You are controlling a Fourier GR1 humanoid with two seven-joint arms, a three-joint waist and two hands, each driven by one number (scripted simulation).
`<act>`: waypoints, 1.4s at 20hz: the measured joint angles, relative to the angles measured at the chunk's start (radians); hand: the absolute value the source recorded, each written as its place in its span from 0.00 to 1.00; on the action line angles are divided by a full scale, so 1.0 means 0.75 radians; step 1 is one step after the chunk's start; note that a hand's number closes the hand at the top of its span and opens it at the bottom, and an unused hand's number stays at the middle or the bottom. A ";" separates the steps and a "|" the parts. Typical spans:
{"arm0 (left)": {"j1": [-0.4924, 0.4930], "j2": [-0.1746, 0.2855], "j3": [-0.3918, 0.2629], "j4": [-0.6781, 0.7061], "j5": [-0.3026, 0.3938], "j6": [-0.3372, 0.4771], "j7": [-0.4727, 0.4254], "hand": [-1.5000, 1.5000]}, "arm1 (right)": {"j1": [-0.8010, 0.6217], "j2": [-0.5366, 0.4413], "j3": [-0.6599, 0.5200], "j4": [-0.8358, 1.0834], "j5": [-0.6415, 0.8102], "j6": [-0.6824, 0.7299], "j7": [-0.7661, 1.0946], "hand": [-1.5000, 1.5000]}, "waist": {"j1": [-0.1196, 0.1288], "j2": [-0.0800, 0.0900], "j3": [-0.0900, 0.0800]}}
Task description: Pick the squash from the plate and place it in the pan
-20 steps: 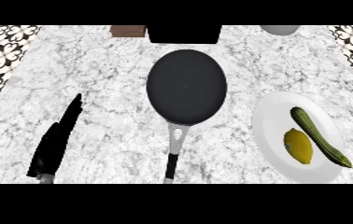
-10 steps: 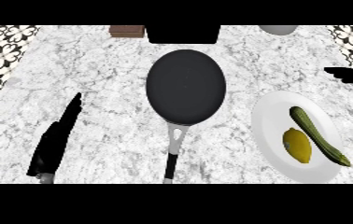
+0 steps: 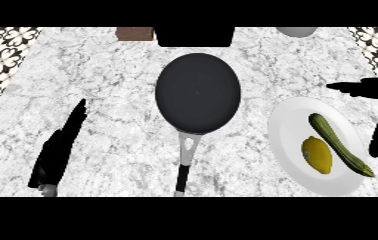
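A white plate [image 3: 291, 134] lies at the right of the counter. On it are a long dark-green vegetable [image 3: 338, 143] and a stubby yellow one [image 3: 317, 154]; I cannot tell which is the squash. The black pan [image 3: 198, 92] sits mid-counter, nothing in it, with its grey handle [image 3: 184, 164] pointing toward me. My right hand [image 3: 356, 87] shows at the right edge, its dark fingers straight and pointing left just beyond the plate's far rim. Another part of it shows lower at the edge, beside the green vegetable. It holds nothing. My left hand [image 3: 57, 149] rests open at the lower left, fingers straight.
At the counter's back edge are a black block [image 3: 196, 36], a brown box [image 3: 135, 33] and a grey bowl [image 3: 297, 31]. Patterned tiles border both far corners. Bare marble lies between the pan and my left hand.
My right hand has come into view at the right edge and reached further left, above the plate's far side. Left hand, pan and vegetables have not moved.
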 measured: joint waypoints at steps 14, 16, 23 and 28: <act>0.089 -0.039 0.067 -0.083 -0.053 -0.082 0.002 0.50 | 0.066 0.121 -0.020 -0.066 0.196 0.057 0.108 0.00 | 0.000 -0.001 0.000; 0.061 -0.054 0.077 -0.059 -0.066 -0.087 0.010 0.50 | 0.083 0.151 -0.029 -0.086 0.217 0.054 0.147 0.00 | -0.003 -0.001 0.000; 0.040 -0.092 0.110 -0.047 -0.105 -0.121 0.019 0.50 | 0.151 0.167 -0.039 -0.053 0.348 0.041 0.058 0.00 | -0.002 0.000 0.001; 0.042 -0.114 0.136 -0.064 -0.125 -0.151 0.036 0.50 | 0.181 0.191 -0.056 -0.037 0.425 0.029 0.009 0.00 | -0.003 0.000 0.001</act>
